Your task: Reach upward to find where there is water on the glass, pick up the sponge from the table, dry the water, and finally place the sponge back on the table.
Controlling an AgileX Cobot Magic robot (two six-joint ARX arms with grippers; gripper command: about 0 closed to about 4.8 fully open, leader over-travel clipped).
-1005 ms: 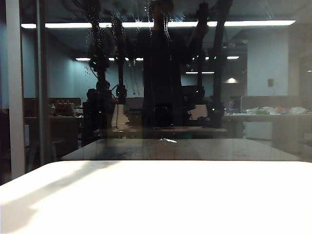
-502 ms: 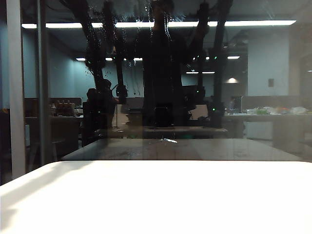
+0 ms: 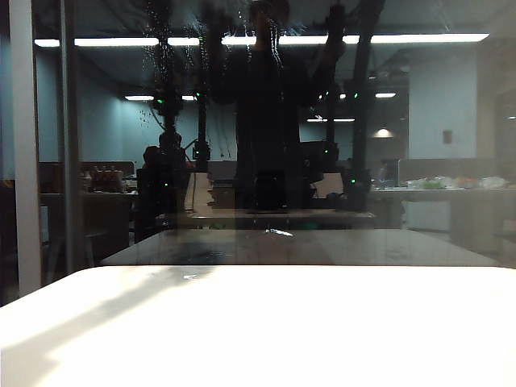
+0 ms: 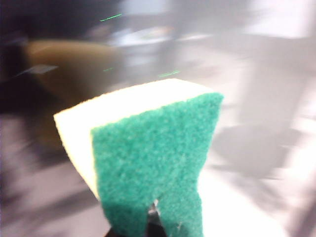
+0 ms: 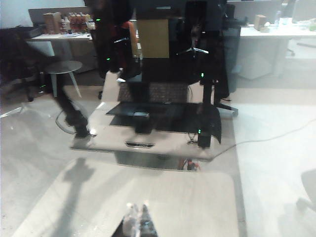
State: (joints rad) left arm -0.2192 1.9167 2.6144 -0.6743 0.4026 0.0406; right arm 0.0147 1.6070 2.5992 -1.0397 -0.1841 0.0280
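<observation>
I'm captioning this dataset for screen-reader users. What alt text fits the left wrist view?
The left gripper, shut on the sponge, holds it up close to the camera, green scouring layer facing the lens and yellow foam showing along its edges. Everything behind is motion-blurred: pale grey surfaces and a brownish patch, too smeared to identify.

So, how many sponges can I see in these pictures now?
1. The sponge is clamped in the left pincer, in its wrist view. None lies on the table; the right pincer, facing the glass, holds nothing. Dark reflections might hide another.
</observation>
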